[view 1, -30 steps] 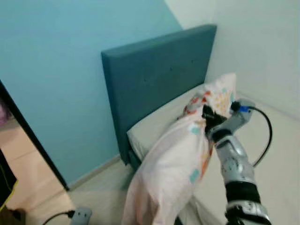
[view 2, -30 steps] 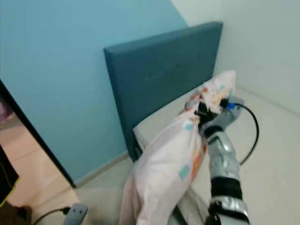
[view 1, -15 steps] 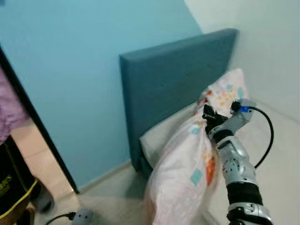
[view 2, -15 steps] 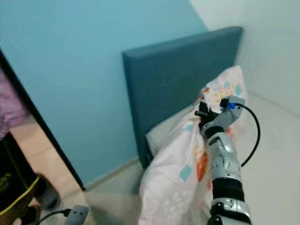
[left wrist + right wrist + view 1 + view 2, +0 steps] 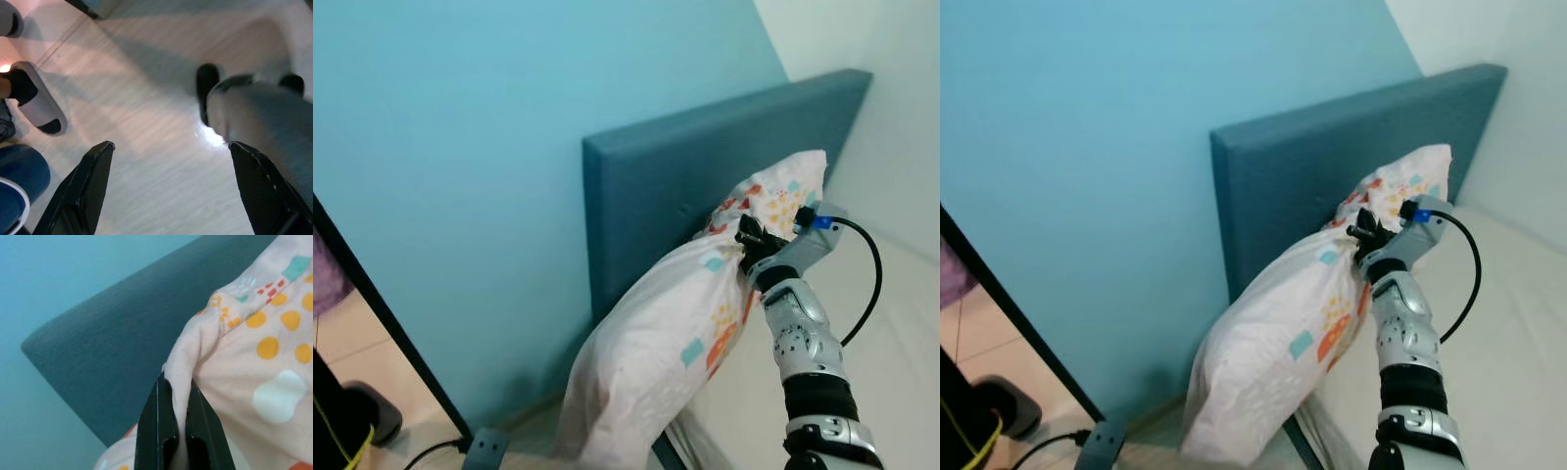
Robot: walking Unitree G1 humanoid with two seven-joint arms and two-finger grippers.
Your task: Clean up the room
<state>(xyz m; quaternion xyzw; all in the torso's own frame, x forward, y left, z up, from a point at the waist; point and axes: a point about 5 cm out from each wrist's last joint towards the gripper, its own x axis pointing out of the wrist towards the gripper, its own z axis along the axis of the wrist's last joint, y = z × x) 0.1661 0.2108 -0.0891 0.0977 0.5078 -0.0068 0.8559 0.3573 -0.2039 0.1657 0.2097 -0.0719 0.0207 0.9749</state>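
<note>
Right gripper is pinching a fold of pillow, mid-frame; soft, light, sagging, likely slipping unless bunched fabric is gripped.

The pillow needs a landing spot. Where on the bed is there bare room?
The bare mattress right of the right end effector, out to the white wall, is free. It is crowded along the blue headboard, where the pillow hangs over the bed's near edge.
</note>
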